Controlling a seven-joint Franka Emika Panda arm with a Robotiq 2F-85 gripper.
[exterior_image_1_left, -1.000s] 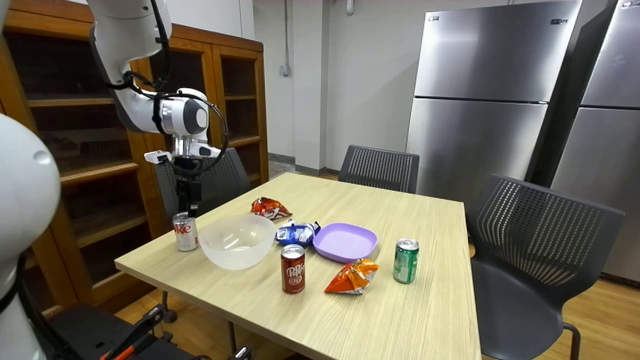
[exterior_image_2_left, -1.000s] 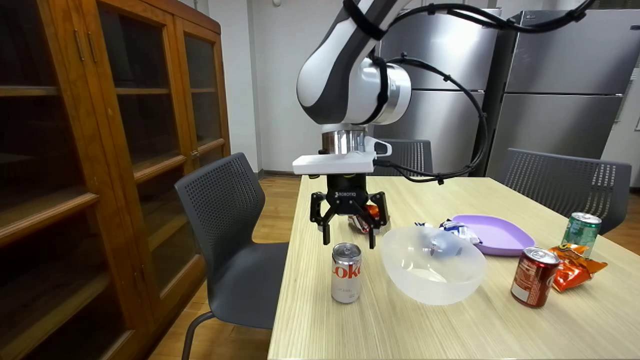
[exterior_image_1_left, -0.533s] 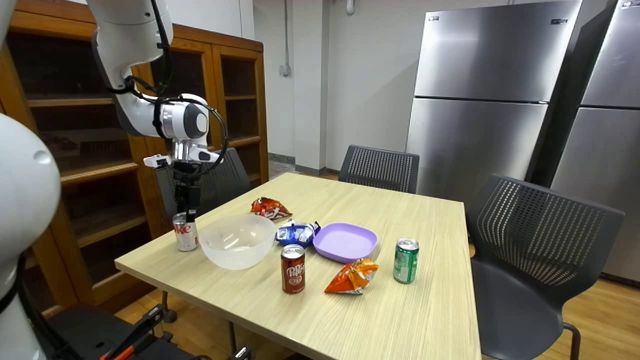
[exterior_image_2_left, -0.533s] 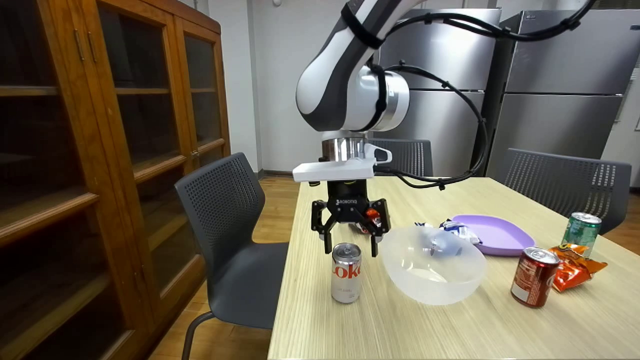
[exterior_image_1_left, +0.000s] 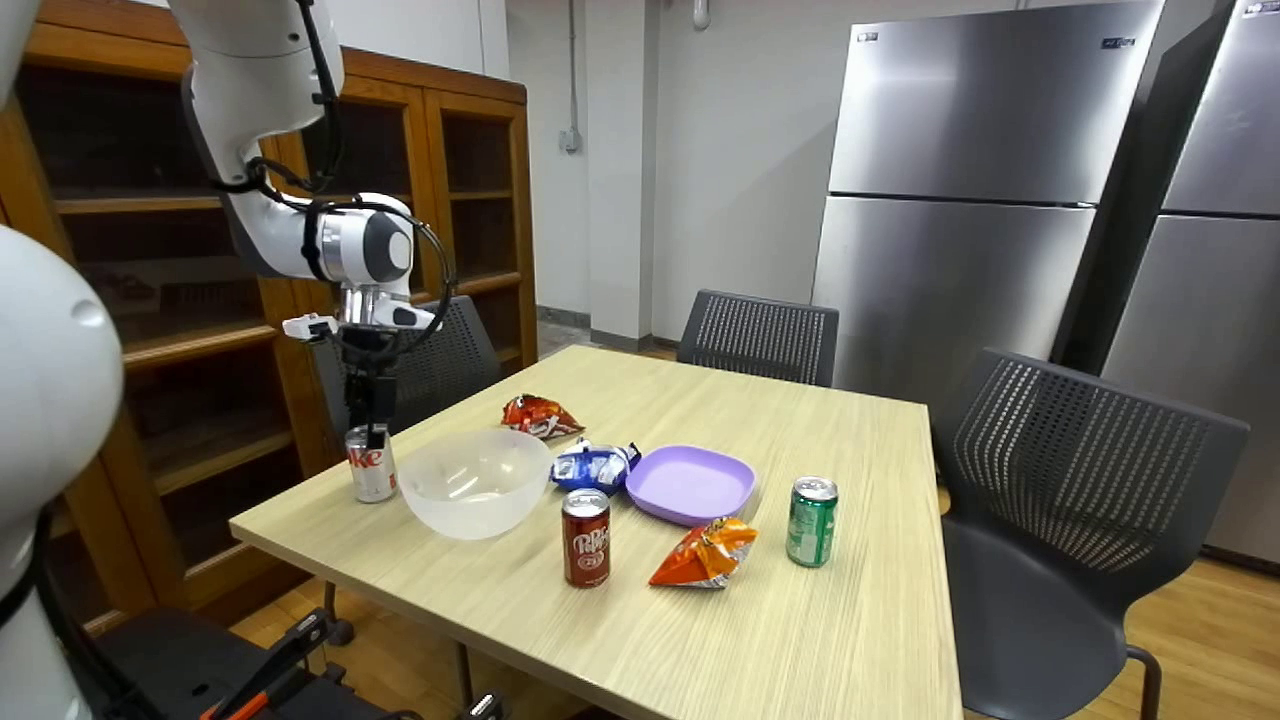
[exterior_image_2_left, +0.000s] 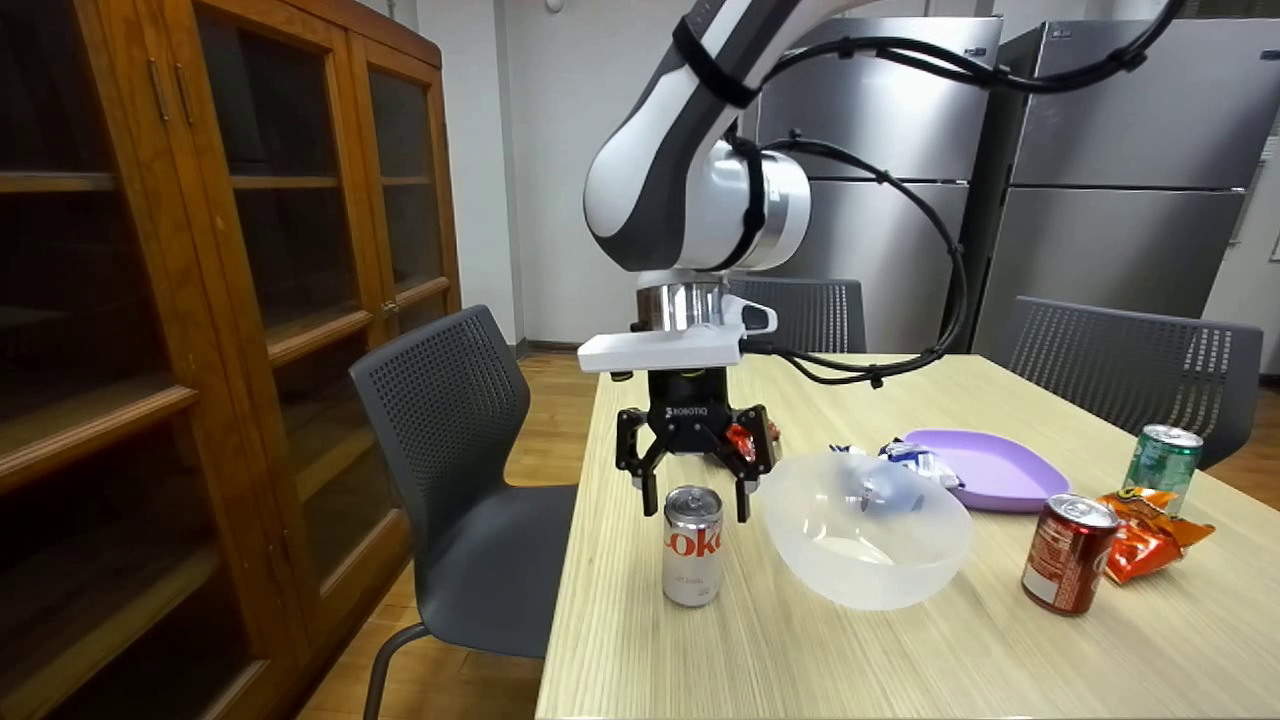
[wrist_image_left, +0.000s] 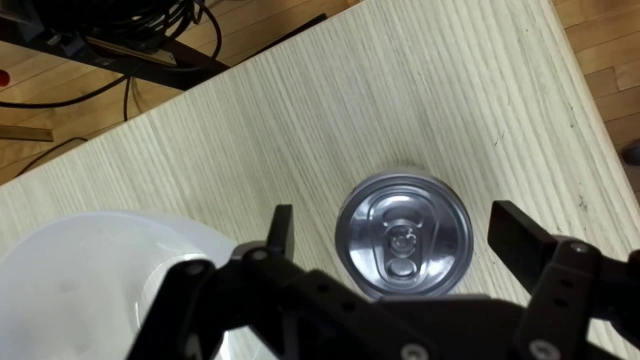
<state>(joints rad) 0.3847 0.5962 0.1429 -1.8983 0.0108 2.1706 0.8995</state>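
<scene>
A silver Coke can (exterior_image_2_left: 692, 560) stands upright near the table's edge in both exterior views. My gripper (exterior_image_2_left: 696, 503) points down over it with jaws wide apart, and its fingertips are about level with the can's top. From the wrist view, the can's lid (wrist_image_left: 404, 235) appears between the two fingers (wrist_image_left: 520, 240), with a gap on either side. Nothing is held. A frosted bowl (exterior_image_2_left: 868, 570) stands close beside the can, near one finger; in the wrist view the bowl (wrist_image_left: 75, 280) lies at lower left, partly covered by the gripper.
A red-orange snack bag (exterior_image_1_left: 540, 416), a blue packet (exterior_image_1_left: 592, 467), a purple plate (exterior_image_1_left: 690, 484), a Dr Pepper can (exterior_image_1_left: 586, 540), an orange snack bag (exterior_image_1_left: 706, 553) and a green can (exterior_image_1_left: 812, 522) are on the table (exterior_image_1_left: 850, 640). Chairs (exterior_image_2_left: 480, 480) and a wooden cabinet (exterior_image_2_left: 250, 330) stand around.
My gripper has come down toward the Coke can, and lately shifted slightly left in both exterior views. Its jaws have stayed wide. The can, bowl and other items have not moved.
</scene>
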